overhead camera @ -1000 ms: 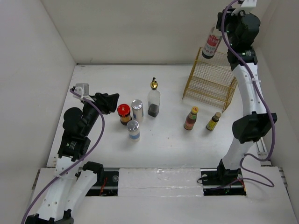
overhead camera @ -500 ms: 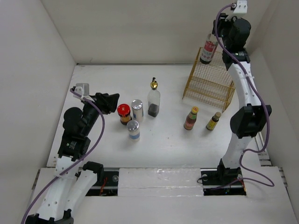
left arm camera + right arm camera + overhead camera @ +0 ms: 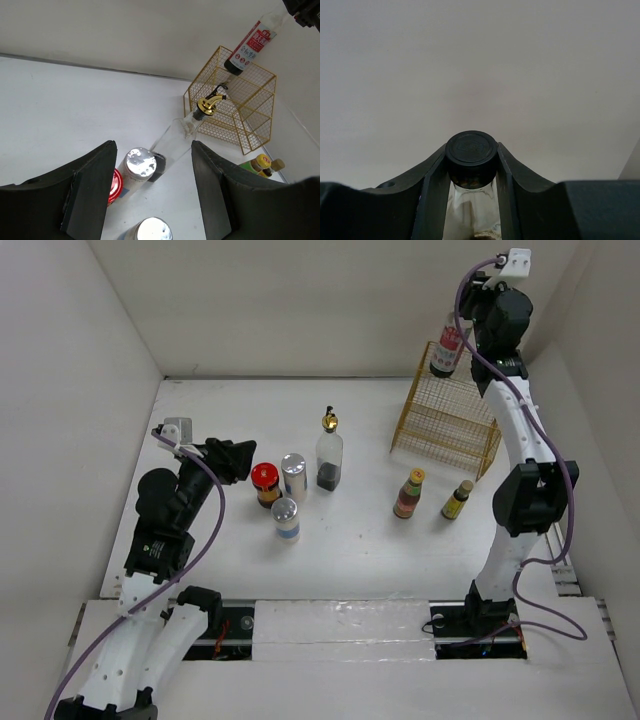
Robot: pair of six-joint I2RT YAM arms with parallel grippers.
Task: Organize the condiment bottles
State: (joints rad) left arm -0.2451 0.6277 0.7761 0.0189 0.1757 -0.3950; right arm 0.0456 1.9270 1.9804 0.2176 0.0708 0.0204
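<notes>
Over at the left, the left gripper (image 3: pixel 232 458) hangs with its jaws spread and nothing between them, just left of the red-lidded jar (image 3: pixel 265 480), a squat dark glass pot. Right of it stand 2 cylindrical shakers with shiny metal caps, one farther (image 3: pixel 293 472) and one nearer (image 3: pixel 285 516). Next comes a tall clear bottle (image 3: pixel 329 455) with a gold pourer and a dark pool at its base. Farther right are the yellow-capped red bottle (image 3: pixel 409 493) and a small dark bottle (image 3: pixel 458 500), both upright, near the yellow wire basket (image 3: pixel 455 410), an open-topped box of thin mesh.

At far right, the right gripper (image 3: pixel 471 170) is clamped on the neck of the red-labelled sauce bottle (image 3: pixel 449 345), just under its black cap; the bottle hangs above the basket's far left corner.

The step looks to be lowering it in. Smooth glass held by a narrow neck can swing, so the bottle probably wants moving right over the opening, kept plumb, then a slow descent clear of the rim wires. Letting go should wait until the base rests flat.
</notes>
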